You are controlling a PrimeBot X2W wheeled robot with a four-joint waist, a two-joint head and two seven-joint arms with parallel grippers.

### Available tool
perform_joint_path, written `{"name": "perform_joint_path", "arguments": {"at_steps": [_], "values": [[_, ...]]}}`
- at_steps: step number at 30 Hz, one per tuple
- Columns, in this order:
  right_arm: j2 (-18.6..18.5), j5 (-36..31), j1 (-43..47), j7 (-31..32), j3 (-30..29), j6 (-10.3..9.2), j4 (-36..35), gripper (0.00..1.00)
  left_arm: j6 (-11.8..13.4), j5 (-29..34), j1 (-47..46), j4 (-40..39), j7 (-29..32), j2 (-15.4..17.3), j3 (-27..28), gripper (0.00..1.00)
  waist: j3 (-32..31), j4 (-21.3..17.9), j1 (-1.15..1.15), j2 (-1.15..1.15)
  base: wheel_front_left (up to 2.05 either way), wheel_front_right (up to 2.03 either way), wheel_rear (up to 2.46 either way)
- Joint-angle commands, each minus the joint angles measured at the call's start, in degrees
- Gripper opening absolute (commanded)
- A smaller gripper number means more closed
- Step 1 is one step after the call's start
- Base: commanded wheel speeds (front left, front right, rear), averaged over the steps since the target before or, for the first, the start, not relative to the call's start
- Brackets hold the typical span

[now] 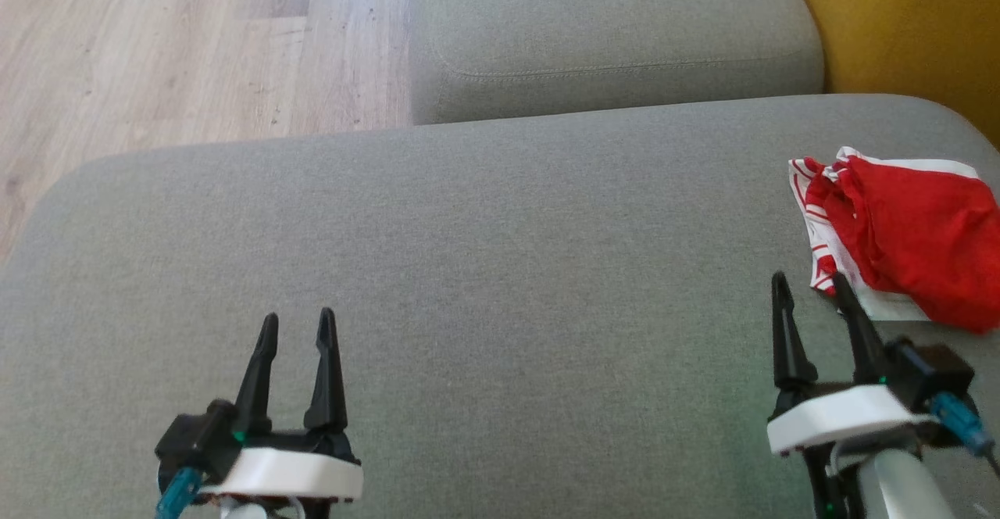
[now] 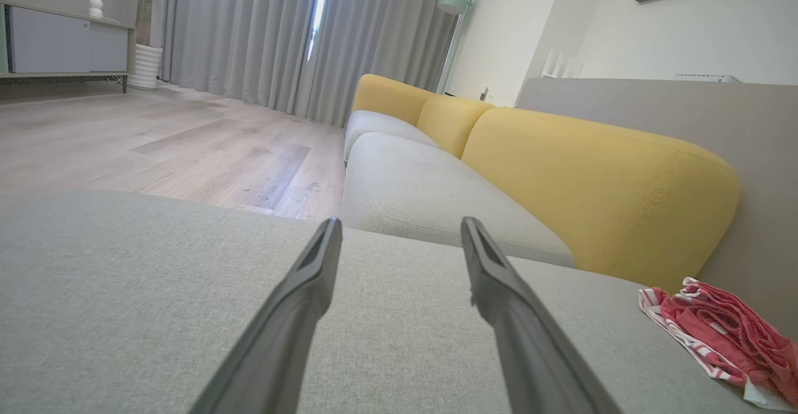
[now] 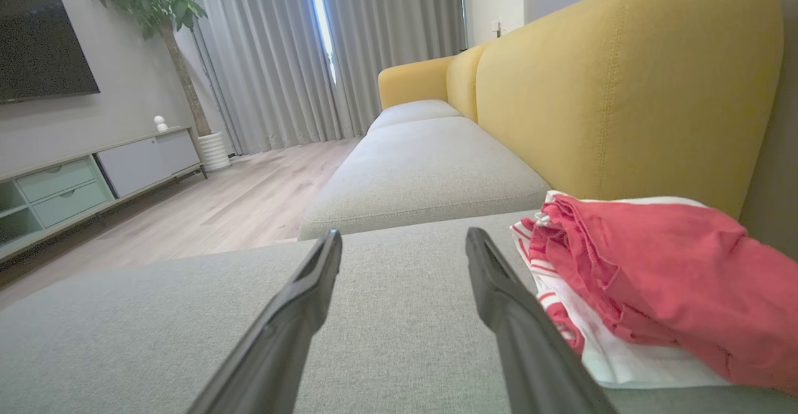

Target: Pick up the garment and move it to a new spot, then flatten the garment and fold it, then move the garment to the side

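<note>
The garment [image 1: 910, 241] is a bunched red and white piece with red stripes, lying at the right edge of the grey sofa seat [image 1: 484, 269]. The left wrist view has the garment [image 2: 723, 333] low at the right, and in the right wrist view the garment [image 3: 654, 277] lies close by on the right. My right gripper [image 1: 811, 283] stands open just left of and below it, its right fingertip near the cloth's edge, nothing between the fingers. At the lower left my left gripper [image 1: 299, 317] hovers open and empty over bare seat.
A second grey seat cushion [image 1: 609, 34] lies beyond the near one, with a yellow backrest [image 1: 906, 26] at the right. Wooden floor [image 1: 180, 50] runs off the seat's far left edge. A TV cabinet [image 3: 75, 183] and a potted plant [image 3: 168, 2] stand across the room.
</note>
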Motion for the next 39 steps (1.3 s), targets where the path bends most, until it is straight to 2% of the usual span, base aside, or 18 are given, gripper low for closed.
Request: {"name": "perform_joint_path", "arguments": {"at_steps": [1, 9, 39], "values": [[0.1, 0.8, -1.7, -1.2, 1.8, -0.05, -2.1, 1.00, 0.2, 0.0, -1.4, -1.6, -0.4, 0.3, 2.1, 1.00, 0.0, -0.1, 0.01, 0.00, 0.00, 0.00, 0.00], [0.1, 1.9, -0.6, -2.1, 2.7, -0.05, -1.6, 1.00, 1.5, -0.5, -0.5, -2.4, -0.4, 0.3, 3.5, 1.00, 0.1, -0.5, 0.01, 0.00, 0.00, 0.00, 0.00], [0.1, 3.7, -1.0, -2.2, 3.8, -0.05, -2.8, 1.00, 2.0, -2.5, -0.4, -1.8, -0.4, 0.3, 4.2, 1.00, 0.0, -0.8, 0.01, 0.00, 0.00, 0.00, 0.00]]}}
